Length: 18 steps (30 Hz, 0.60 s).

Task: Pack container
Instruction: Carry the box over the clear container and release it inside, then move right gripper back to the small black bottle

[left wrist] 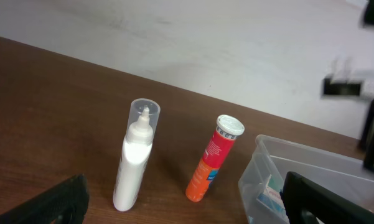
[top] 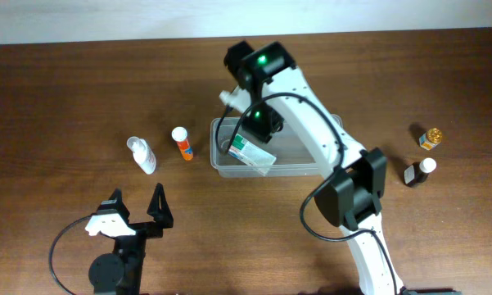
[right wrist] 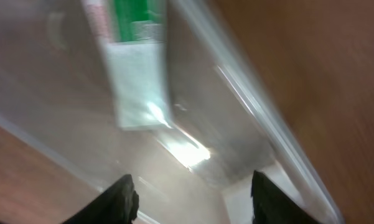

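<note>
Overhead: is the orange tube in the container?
No, the orange tube sits outside the container, between it and the white bottle.

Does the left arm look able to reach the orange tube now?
Probably yes: the left gripper is open, and the orange tube lies ahead of it, nothing between; the white bottle lies apart.

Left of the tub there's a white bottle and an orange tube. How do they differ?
The white bottle has a plain white body; the orange tube is orange-red with print. The white bottle wears a clear domed cap over a nozzle; the orange tube has a flat white cap. The white bottle looks longer and thicker than the orange tube. The orange tube is nearer the container. Both are outside the container, untouched by either gripper.
</note>
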{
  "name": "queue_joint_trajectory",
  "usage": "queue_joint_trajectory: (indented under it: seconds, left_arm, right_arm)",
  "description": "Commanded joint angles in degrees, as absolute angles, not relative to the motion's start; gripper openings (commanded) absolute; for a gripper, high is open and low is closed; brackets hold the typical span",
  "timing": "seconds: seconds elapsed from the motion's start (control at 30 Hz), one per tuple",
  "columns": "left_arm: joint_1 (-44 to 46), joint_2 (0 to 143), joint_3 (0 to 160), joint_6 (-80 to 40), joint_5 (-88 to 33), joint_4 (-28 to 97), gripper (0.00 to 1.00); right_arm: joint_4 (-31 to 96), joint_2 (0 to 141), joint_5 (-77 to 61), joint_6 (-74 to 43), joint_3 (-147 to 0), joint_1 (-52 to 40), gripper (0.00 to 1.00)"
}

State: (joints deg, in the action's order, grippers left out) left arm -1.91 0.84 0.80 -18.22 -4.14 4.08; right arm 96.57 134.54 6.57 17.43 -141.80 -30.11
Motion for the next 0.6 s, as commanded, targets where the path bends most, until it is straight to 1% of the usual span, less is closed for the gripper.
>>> queue_joint_trajectory:
  seconds: [0.0,0.13,0.3,0.37,0.4,0.43,0.57]
  left_arm:
    - [-2.2,0.34,0.51,-18.79,-4.73,4.16,0.99]
    - [-2.2,0.34,0.51,-18.79,-4.73,4.14,1.0]
    - [-2.2,0.34,0.51,-18.79,-4.73,4.14,0.99]
    - [-2.2,0.34,0.51,-18.79,-4.73,4.16,0.99]
    - [-2.2,0.34,0.51,-18.79,-4.73,4.14,0.99]
    - [-2.2,0.34,0.51,-18.79,-4.73,4.14,0.99]
    - [-2.2,0.34,0.51,-18.79,-4.73,4.14,0.99]
  right_arm:
    - [97.36,128.9,18.59,2.42,-147.96,-26.83,0.6]
    - [97.36,122.76,18.0,-3.84,-148.18,-21.17,0.64]
    - [97.36,112.64,8.05,-4.19,-143.04,-11.42,0.77]
    - [97.36,106.85,7.03,-5.04,-136.66,-5.72,0.83]
    - [97.34,104.88,7.05,-5.15,-133.75,-3.31,0.93]
    - [97.34,103.26,7.05,-5.56,-130.93,-0.84,0.99]
    - [97.34,101.1,5.58,-6.72,-121.69,7.35,0.98]
